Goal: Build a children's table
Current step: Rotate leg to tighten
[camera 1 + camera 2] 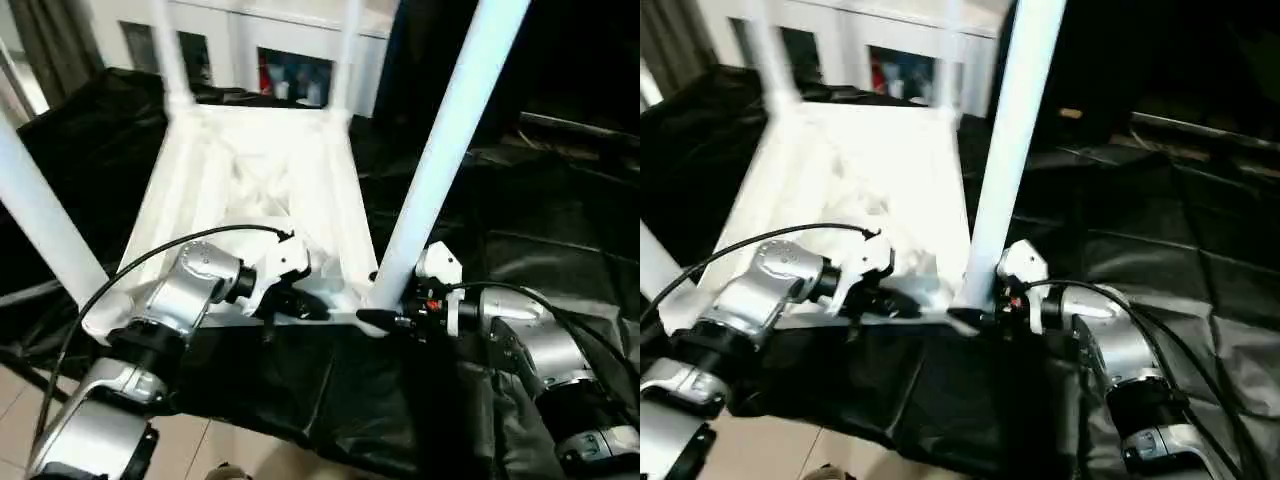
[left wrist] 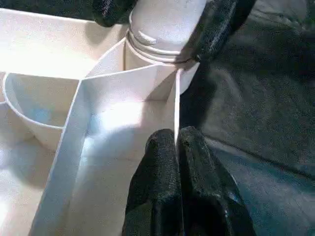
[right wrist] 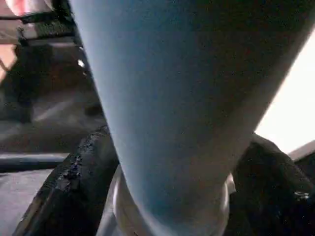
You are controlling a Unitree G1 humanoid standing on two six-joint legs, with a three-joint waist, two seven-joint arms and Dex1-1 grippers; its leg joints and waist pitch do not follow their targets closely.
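Observation:
The children's table top [image 1: 250, 170] lies upside down on the black-draped work table, ribbed underside up. White legs stand in its corner sockets. My left gripper [image 1: 305, 305] is shut on the thin front rim wall [image 2: 175, 98], which passes between its two fingers [image 2: 157, 162]. The near right leg [image 1: 440, 150] rises from its socket at the front right corner. My right gripper [image 1: 385, 318] is open at that leg's base, with one black finger [image 3: 74, 182] close on either side of the tube [image 3: 172, 98].
The near left leg [image 1: 40, 220] and two far legs [image 1: 170, 50] stand upright around the top. Black cloth [image 1: 560, 220] covers the work table to the right. A white cabinet [image 1: 290, 60] stands behind. Tiled floor [image 1: 200, 450] shows below the table's front edge.

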